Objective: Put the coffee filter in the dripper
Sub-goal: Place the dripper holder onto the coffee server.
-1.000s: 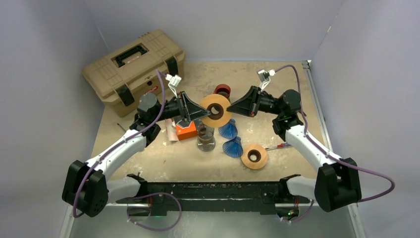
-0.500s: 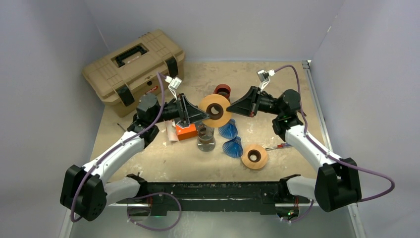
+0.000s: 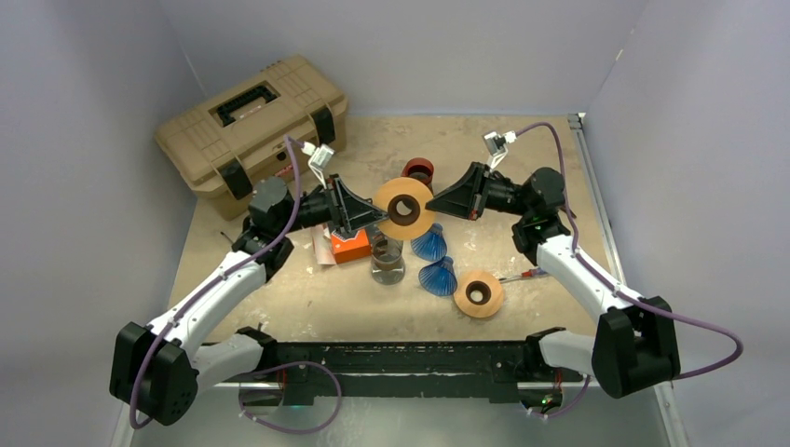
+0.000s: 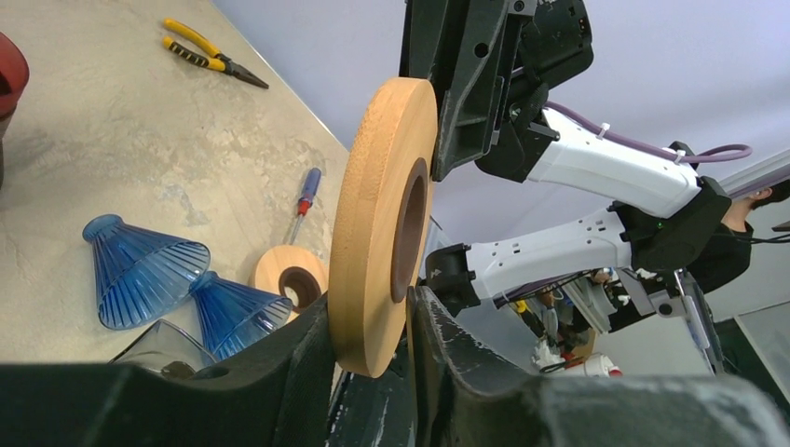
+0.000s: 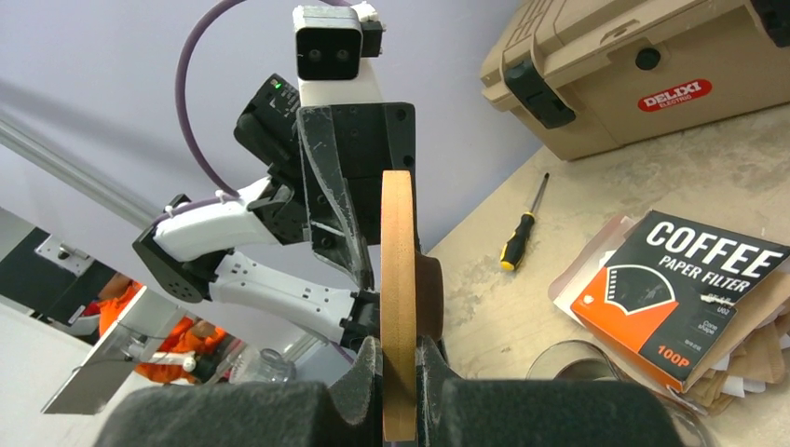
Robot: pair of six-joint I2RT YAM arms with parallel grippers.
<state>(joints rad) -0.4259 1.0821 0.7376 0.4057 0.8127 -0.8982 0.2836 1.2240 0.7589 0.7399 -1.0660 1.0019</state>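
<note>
Wooden ring (image 3: 403, 207) stayed in place, left gripper (image 3: 376, 216) and right gripper (image 3: 437, 207) both clamped on its rim mid-air; coffee filter pack (image 3: 349, 247) lies near the blue drippers (image 3: 437, 277); filter step not begun imo.

Pale grey-lilac walls (image 3: 419, 47) enclose a mottled beige tabletop (image 3: 307, 298) on 3 sides.

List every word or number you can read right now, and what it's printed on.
"COFFEE PAPER FILTER": on the filter box.
"100P": same box, lower corner.
"DELIXI": red label on the toolbox; the line under it is too small to read.
Small print near the box's edge: too small to read.
The wooden ring shows no text.
</note>
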